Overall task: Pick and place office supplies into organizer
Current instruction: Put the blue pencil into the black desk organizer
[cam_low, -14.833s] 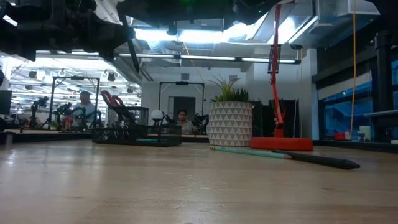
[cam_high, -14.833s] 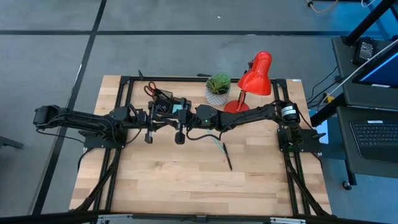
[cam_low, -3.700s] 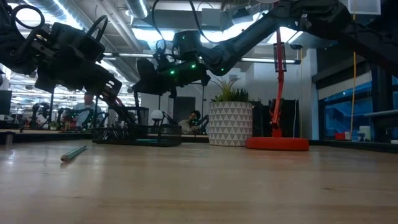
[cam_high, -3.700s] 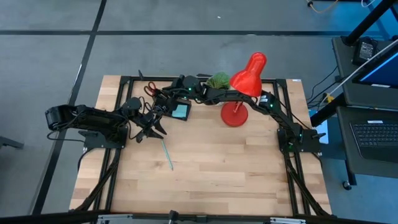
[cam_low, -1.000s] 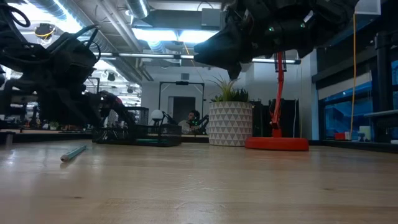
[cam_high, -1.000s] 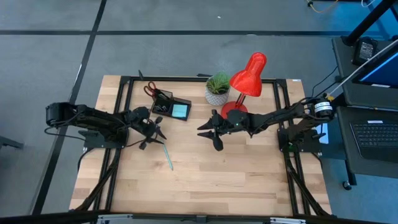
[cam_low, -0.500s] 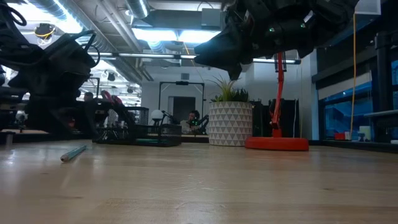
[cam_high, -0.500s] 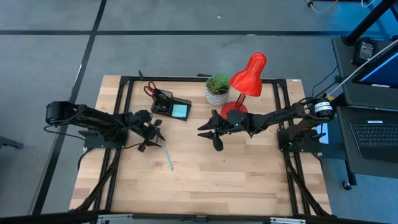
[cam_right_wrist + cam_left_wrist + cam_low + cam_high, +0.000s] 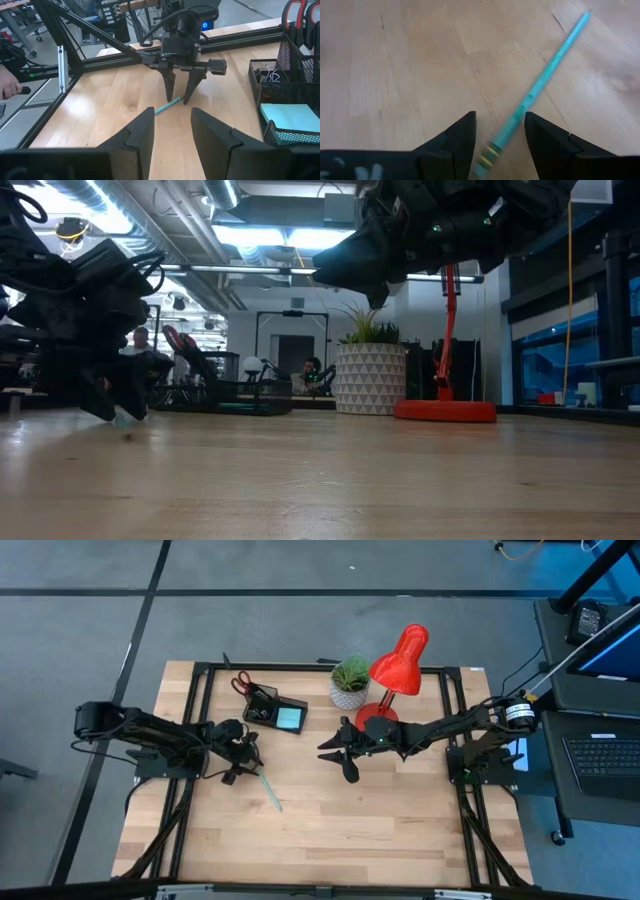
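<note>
Pencil (image 9: 540,77) lies on the table (image 9: 380,830), its end between the left gripper's (image 9: 499,132) open fingers; right gripper (image 9: 333,753) hovers open, empty.

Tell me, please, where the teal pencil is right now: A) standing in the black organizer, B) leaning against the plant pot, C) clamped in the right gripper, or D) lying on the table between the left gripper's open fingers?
D: the left wrist view shows the teal pencil flat on the wooden table with the open left gripper straddling its near end, while the right gripper hovers open and empty farther off.
</note>
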Tool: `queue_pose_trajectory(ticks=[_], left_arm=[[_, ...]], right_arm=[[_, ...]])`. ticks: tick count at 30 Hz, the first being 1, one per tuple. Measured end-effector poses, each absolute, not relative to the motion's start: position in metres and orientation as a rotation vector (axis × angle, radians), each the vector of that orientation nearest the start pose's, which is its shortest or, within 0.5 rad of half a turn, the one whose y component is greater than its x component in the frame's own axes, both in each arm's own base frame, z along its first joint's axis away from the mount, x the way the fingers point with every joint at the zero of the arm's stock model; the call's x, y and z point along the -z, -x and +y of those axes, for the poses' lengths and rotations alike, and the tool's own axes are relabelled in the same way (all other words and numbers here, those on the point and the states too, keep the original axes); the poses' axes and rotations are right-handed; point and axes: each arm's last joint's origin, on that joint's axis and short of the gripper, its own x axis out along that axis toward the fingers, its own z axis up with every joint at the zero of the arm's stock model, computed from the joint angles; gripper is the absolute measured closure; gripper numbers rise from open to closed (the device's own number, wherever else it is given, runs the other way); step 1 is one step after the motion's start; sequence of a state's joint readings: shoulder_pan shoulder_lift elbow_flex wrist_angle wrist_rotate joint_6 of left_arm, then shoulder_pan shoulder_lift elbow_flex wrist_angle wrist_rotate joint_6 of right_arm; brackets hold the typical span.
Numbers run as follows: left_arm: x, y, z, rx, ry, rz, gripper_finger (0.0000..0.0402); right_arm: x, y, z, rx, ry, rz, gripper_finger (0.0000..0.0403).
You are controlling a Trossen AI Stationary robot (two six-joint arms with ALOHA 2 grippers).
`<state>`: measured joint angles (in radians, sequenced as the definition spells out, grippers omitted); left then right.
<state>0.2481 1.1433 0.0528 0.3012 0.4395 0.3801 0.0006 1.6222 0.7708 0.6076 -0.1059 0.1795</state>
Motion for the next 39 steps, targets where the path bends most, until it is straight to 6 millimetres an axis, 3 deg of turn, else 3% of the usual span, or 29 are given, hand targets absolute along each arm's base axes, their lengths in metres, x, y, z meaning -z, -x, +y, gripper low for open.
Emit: queue_pose_trajectory(ticks=[9,14,25,39], left_arm=[[-0.080,-0.144,0.023,0.309,-0.026,0.746,0.0265],[-0.079,-0.148,0.014,0.291,-0.051,0.770,0.0282],[-0.080,-0.152,-0.004,0.139,0.074,0.785,0.0332],[-0.080,-0.151,-0.015,0.107,0.040,0.743,0.0293]], right_arm=[[-0.199,-0.334,0.003,-0.084,-0.191,0.253,0.0271],[-0.199,-0.334,0.003,-0.084,-0.189,0.253,0.0271],[-0.198,-0.334,0.003,-0.083,-0.184,0.266,0.0271],[-0.190,-0.331,0.003,-0.079,-0.169,0.346,0.0271]])
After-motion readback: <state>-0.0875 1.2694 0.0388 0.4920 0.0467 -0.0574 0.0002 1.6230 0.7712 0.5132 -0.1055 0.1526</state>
